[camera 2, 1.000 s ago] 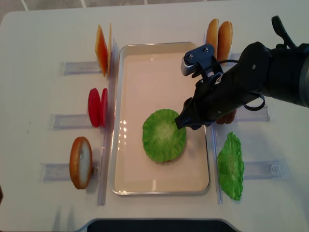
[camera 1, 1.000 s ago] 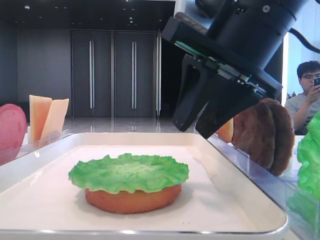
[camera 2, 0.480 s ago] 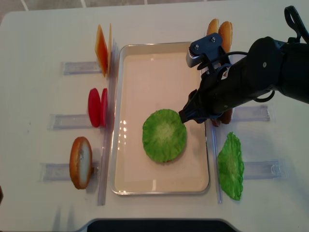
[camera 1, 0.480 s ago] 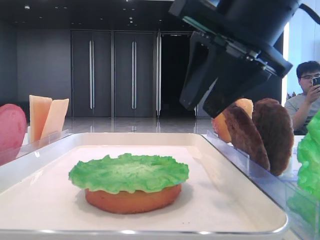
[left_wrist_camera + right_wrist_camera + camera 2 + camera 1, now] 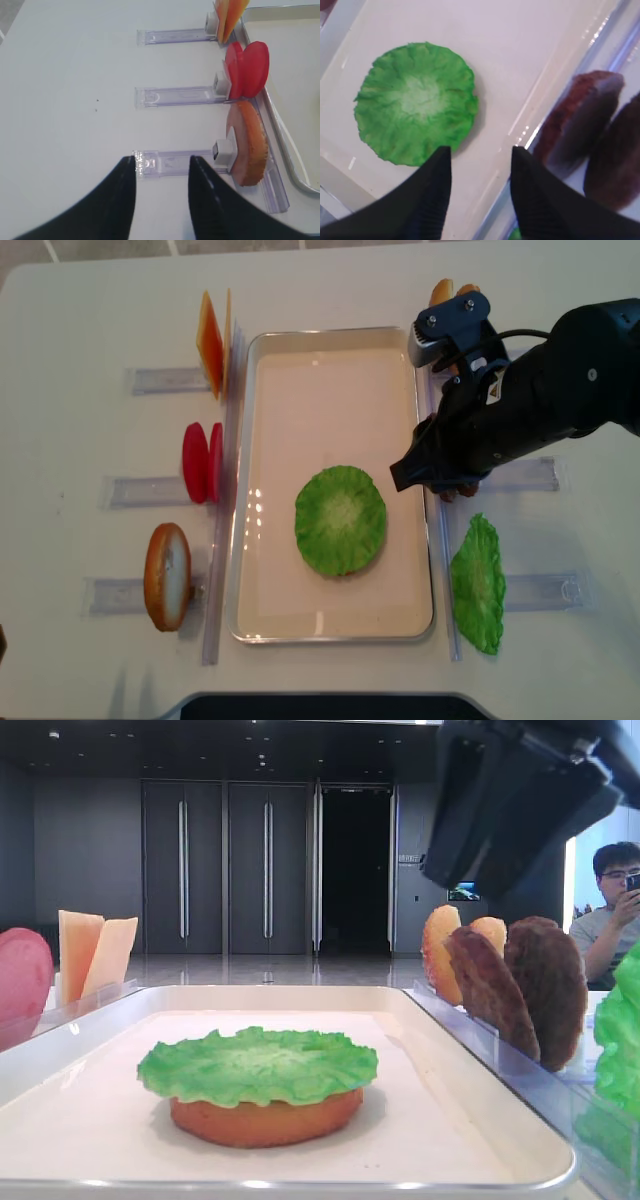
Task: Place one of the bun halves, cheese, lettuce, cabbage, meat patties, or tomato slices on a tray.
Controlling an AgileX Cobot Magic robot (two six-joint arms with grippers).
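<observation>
A frilly green lettuce (image 5: 340, 520) lies on a bun half (image 5: 265, 1120) in the middle of the cream tray (image 5: 260, 620). My right gripper (image 5: 481, 149) is open and empty. It hangs high over the tray's right rim (image 5: 418, 480), between the lettuce (image 5: 415, 122) and two dark meat patties (image 5: 577, 122) standing in their rack. The front patty (image 5: 490, 990) leans toward the tray. My left gripper (image 5: 161, 158) is open and empty over the bare table, left of an upright bun half (image 5: 248, 150) and the tomato slices (image 5: 247, 67).
Cheese slices (image 5: 212, 343) stand in a clear rack left of the tray, with the tomato slices (image 5: 202, 462) and a bun half (image 5: 167, 575) below them. More buns (image 5: 440, 955) and a second lettuce leaf (image 5: 478, 583) stand on the right. A person (image 5: 610, 910) sits far right.
My right gripper has risen and moved right, from beside the lettuce to above the tray's right rim. The front patty now leans toward the tray. The left gripper shows no earlier view.
</observation>
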